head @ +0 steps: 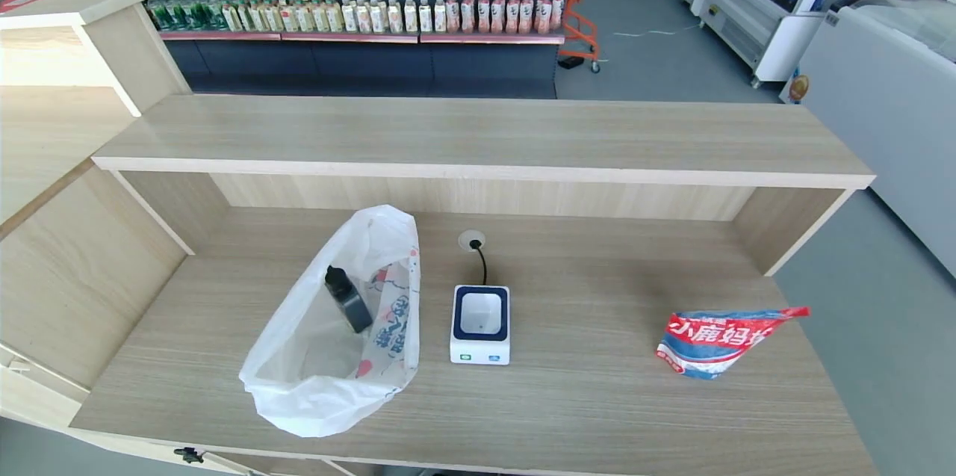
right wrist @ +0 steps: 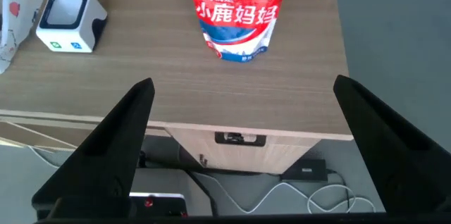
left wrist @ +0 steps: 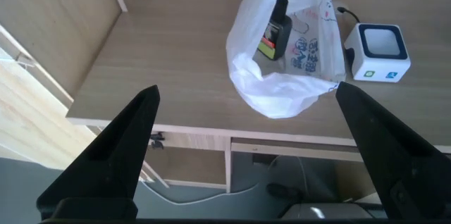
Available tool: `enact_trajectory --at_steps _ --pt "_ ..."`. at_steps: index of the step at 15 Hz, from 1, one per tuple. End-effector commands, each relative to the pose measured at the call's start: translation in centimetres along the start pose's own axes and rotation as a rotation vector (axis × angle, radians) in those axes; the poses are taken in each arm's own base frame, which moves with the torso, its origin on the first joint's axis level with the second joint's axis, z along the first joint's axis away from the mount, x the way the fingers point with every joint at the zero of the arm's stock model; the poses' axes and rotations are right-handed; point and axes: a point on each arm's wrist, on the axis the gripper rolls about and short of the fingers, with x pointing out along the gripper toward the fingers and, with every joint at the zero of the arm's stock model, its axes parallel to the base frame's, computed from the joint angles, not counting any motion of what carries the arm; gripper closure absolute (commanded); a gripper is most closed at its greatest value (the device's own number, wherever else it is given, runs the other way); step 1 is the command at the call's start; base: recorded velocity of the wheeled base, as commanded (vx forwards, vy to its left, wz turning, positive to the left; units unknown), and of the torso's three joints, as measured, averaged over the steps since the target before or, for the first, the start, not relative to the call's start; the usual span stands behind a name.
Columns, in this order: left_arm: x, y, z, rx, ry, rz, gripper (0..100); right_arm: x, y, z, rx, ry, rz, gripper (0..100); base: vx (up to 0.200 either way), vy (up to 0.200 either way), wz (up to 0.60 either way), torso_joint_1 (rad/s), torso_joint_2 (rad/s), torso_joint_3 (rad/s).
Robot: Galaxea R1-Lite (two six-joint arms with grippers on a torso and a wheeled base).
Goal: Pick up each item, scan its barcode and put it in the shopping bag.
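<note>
A white plastic shopping bag (head: 328, 356) (left wrist: 289, 86) lies open on the left of the wooden counter, with a dark bottle (head: 348, 299) (left wrist: 273, 32) inside it. At the counter's middle sits the white and blue barcode scanner (head: 481, 323) (left wrist: 378, 51) (right wrist: 69, 20). A red, white and blue pouch (head: 713, 341) (right wrist: 236, 14) lies on the right. My left gripper (left wrist: 246, 157) hangs open off the counter's front edge, short of the bag. My right gripper (right wrist: 243, 157) is open too, off the front edge below the pouch.
A raised wooden ledge (head: 478, 136) runs along the back of the counter, with side walls at both ends. A cable hole (head: 471, 240) lies behind the scanner. Drawers sit under the counter's front edge (right wrist: 239, 138). Store shelves and freezers stand beyond.
</note>
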Motion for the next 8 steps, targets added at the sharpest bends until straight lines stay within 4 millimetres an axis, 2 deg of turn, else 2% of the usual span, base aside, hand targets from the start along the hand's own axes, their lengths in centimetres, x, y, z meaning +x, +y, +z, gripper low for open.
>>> enact_trajectory --at_steps 1,3,7,8 --pt "0.00 0.00 0.00 0.000 0.000 0.000 0 0.04 0.00 0.01 0.000 0.006 0.001 0 0.000 0.000 0.00 0.000 0.00 0.000" --pt "0.00 0.00 0.00 -0.008 0.000 0.000 0 0.04 0.00 0.01 0.000 0.006 -0.001 0 0.000 0.000 0.00 0.000 0.00 0.000" --pt "0.00 0.00 0.00 -0.007 0.000 0.000 0 0.04 0.00 0.01 0.000 0.006 -0.001 0 -0.200 0.000 0.00 0.012 0.00 0.000" --pt "0.00 0.00 0.00 -0.008 0.000 0.000 0 0.04 0.00 0.01 0.000 0.006 -0.001 0 0.000 0.000 0.00 0.000 0.00 0.000"
